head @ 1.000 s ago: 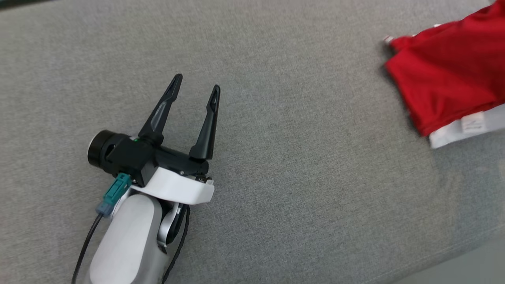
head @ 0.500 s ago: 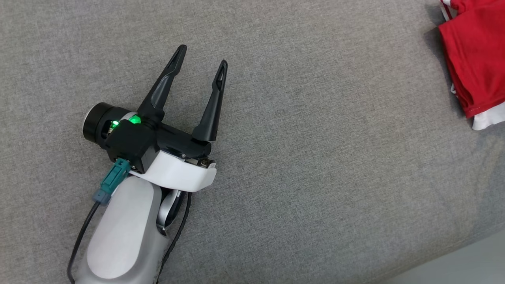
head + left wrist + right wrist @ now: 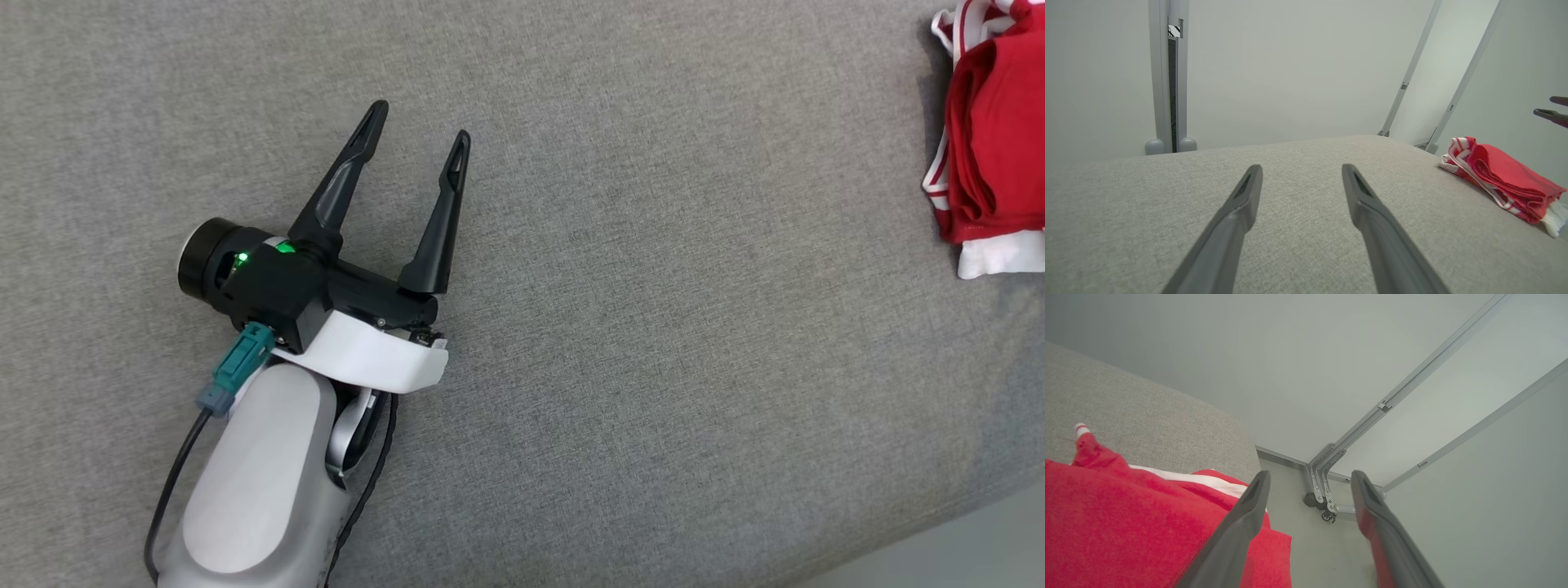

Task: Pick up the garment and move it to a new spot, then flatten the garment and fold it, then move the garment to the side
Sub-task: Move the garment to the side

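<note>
Grey fabric worktop (image 3: 653, 367) spans the head view. Red garment (image 3: 992, 147) w/ white trim lies folded at its right edge, near a corner. L hand (image 3: 421, 122) is over bare fabric, well apart from the garment, fingers spread wide, nothing btwn them. R hand (image 3: 1310, 473) is just above the garment, fingers wide apart, empty. Cloth shows below one finger; can't tell if touching.
</note>
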